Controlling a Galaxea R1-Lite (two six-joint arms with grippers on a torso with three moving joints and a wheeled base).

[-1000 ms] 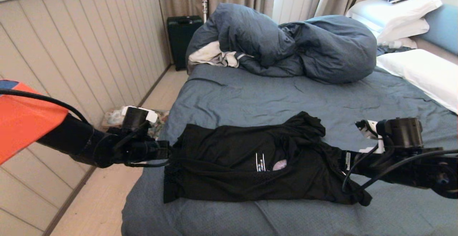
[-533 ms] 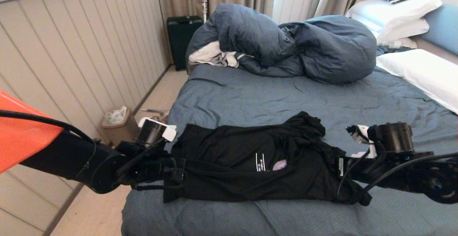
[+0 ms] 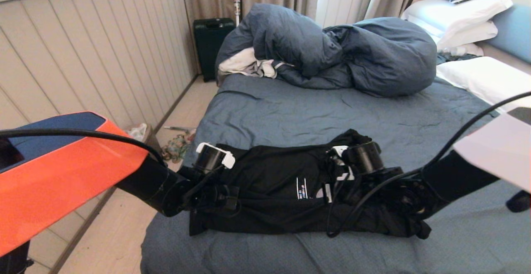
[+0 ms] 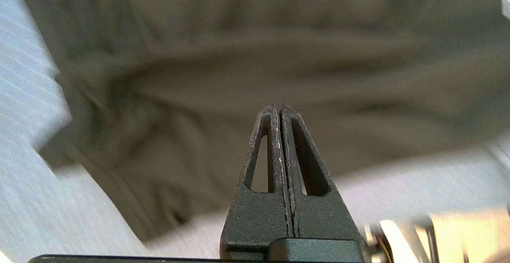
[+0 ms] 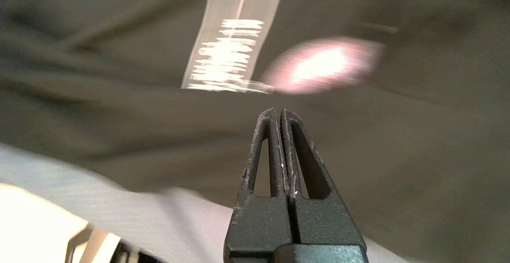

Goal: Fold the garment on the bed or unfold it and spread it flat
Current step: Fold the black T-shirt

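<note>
The garment (image 3: 269,182), a black T-shirt, lies bunched in a long band across the near part of the bed (image 3: 290,112). Its white lettering (image 3: 302,188) faces up. My left gripper (image 3: 237,201) lies low over the shirt's left end, shut, with nothing between its fingers. My right gripper (image 3: 332,189) is over the shirt's middle, just right of the lettering, also shut and empty. The left wrist view has the shut left gripper (image 4: 279,107) against the dark cloth (image 4: 239,55). In the right wrist view the shut right gripper (image 5: 277,111) points at the lettering (image 5: 227,48) and moon print (image 5: 322,63).
A bulky slate-blue duvet (image 3: 332,50) and a white-grey cloth (image 3: 244,64) are heaped at the far end. White pillows (image 3: 485,79) lie at the right. A dark suitcase (image 3: 211,41) stands by the panelled wall. Floor clutter (image 3: 176,145) lies left of the bed.
Both arms have swung inward over the shirt, the right one from its right end to its middle. The left gripper has shut. The shirt has barely shifted.
</note>
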